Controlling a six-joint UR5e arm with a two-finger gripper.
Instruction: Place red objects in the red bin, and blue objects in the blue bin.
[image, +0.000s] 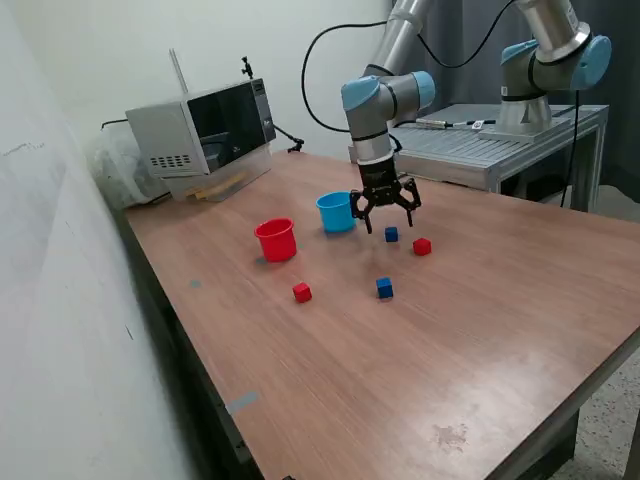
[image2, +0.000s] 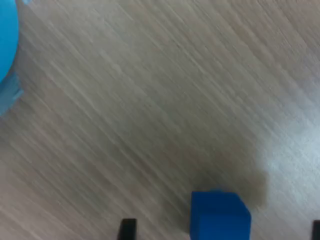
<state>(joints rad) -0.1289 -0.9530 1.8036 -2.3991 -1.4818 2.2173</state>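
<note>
My gripper (image: 387, 214) is open and empty, hanging just above one dark-blue cube (image: 391, 234), beside the light-blue cup (image: 337, 212). In the wrist view that blue cube (image2: 220, 214) lies between my two dark fingertips (image2: 128, 230), and the light-blue cup (image2: 5, 50) shows at the frame edge. The red cup (image: 276, 240) stands to the exterior view's left of the blue cup. A second blue cube (image: 385, 288) and a red cube (image: 302, 292) lie nearer the camera. Another red cube (image: 422, 246) lies to the exterior view's right of the first blue cube.
A microwave (image: 205, 130) stands at the back left of the wooden table (image: 420, 380). A second arm (image: 545, 60) stands on a metal bench (image: 500, 140) behind. A white wall (image: 60, 300) runs along the exterior view's left.
</note>
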